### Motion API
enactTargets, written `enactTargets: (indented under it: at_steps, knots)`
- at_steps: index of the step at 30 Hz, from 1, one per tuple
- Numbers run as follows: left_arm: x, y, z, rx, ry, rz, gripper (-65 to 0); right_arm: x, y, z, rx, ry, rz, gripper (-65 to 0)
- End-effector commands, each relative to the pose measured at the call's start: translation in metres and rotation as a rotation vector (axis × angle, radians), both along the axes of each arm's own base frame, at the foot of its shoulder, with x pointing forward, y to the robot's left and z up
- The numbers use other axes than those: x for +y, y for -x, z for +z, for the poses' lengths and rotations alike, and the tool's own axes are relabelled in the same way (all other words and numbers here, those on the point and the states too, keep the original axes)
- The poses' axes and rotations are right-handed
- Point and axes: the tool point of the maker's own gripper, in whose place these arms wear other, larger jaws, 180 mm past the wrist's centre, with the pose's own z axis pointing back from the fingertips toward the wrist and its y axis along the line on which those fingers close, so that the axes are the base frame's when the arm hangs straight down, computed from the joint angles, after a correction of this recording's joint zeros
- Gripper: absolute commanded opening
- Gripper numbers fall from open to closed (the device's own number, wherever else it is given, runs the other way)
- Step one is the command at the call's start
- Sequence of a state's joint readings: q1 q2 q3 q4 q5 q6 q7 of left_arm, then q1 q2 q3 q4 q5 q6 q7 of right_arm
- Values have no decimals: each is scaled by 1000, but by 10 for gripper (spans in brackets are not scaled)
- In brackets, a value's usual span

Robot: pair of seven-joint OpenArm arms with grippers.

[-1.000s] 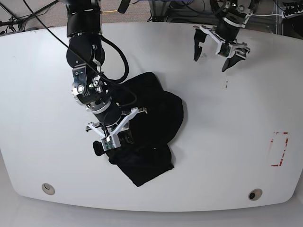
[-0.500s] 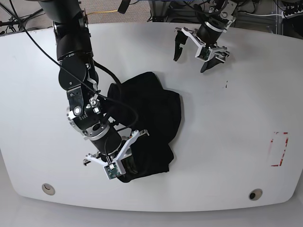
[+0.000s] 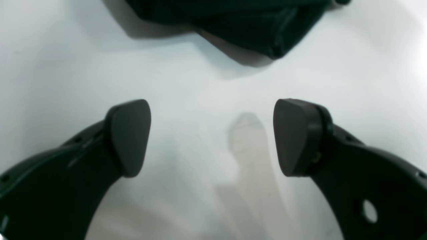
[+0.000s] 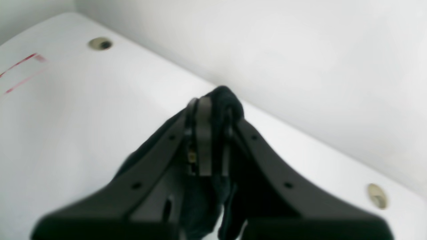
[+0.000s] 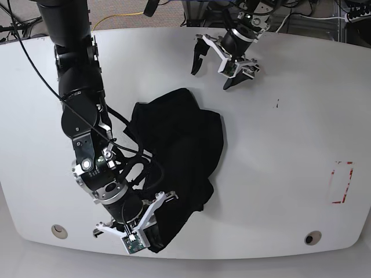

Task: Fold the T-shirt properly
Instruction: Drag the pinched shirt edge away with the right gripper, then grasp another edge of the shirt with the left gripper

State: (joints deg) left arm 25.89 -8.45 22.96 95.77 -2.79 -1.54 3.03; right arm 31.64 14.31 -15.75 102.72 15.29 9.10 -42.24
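Observation:
The black T-shirt (image 5: 182,136) lies crumpled in the middle of the white table (image 5: 290,133). Its near part is stretched toward the front edge. My right gripper (image 5: 137,242) is shut on that near edge, close to the table's front rim. In the right wrist view black cloth (image 4: 230,100) bulges out between the closed fingertips of that gripper (image 4: 210,110). My left gripper (image 5: 213,70) hovers open above the table beyond the shirt's far edge, holding nothing. In the left wrist view this gripper (image 3: 211,136) is spread wide over bare table, with a shirt fold (image 3: 253,26) just ahead.
Two round holes (image 5: 58,231) (image 5: 312,238) sit near the front edge of the table. A red rectangle mark (image 5: 341,182) is at the right. Cables and stands crowd the space behind the table's back edge.
My right gripper has pulled the shirt's near edge toward the front of the table, stretching the cloth. My left gripper has moved toward the middle along the back, staying open.

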Motion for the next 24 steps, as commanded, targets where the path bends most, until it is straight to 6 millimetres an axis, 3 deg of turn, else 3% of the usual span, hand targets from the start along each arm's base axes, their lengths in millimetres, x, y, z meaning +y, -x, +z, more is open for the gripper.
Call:
enactTargets:
  at_steps: [1,10,22,24]
  knots:
    - [-7,-8,12,-49,37,5,-108,5,-4,38,-101,-13,24,-650]
    - [-23,-14,0,-17,65,16,-108,0,-14,70,-171,44,41,-650]
    - [-42,-42,-7,-17,92,32,-108,-1,-21,84,-193,50,38,-650]
    - [-53,-43,-8,-12,99,10,-108,-1,-21,85,-194,50,37,-650]
